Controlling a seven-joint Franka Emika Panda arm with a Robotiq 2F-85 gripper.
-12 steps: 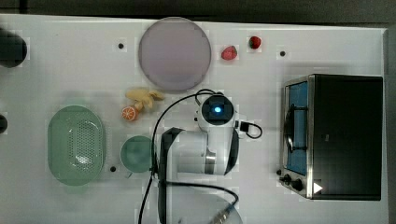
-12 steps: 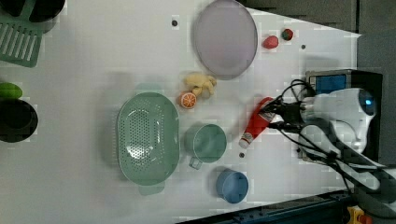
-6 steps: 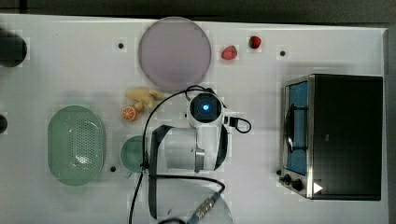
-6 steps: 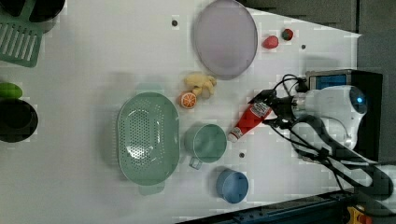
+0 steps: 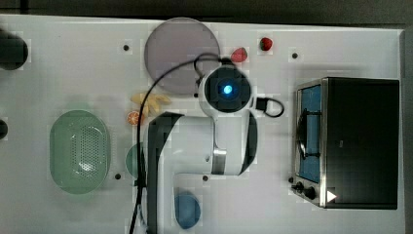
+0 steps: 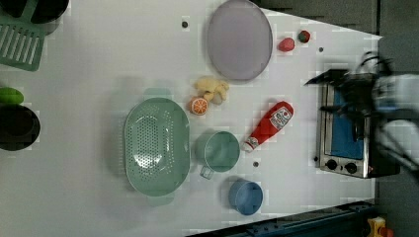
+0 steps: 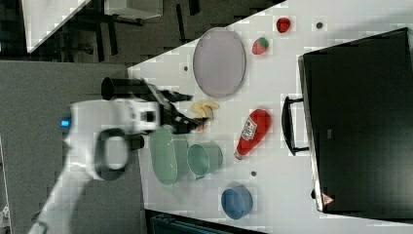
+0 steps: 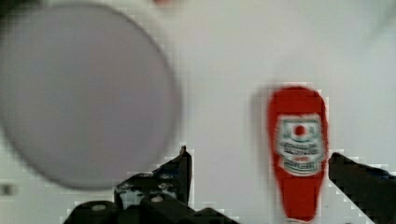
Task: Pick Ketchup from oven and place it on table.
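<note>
The ketchup (image 6: 269, 124) is a red squeeze bottle with a white cap, and it lies flat on the white table (image 6: 99, 74), free of any grip. It rests between the teal mug and the oven (image 6: 346, 131) in the left view. In the right view the ketchup (image 7: 251, 131) lies just in front of the oven (image 7: 360, 122), whose door looks shut. My gripper (image 8: 259, 154) hangs open above the bottle (image 8: 299, 149), with both dark fingers well apart. In the right view the gripper (image 7: 194, 111) stands high off the table. In the top view my arm (image 5: 226, 90) covers the bottle.
A grey-purple plate (image 6: 239, 39) and two strawberries (image 6: 286, 44) sit at the far side. A green colander (image 6: 155, 143), a teal mug (image 6: 220, 150), a blue bowl (image 6: 245, 196), an orange half (image 6: 199, 105) and a yellow piece (image 6: 212, 89) crowd the middle.
My fingers have opened and let go of the ketchup, which now lies on the table. The arm has lifted up and away from it.
</note>
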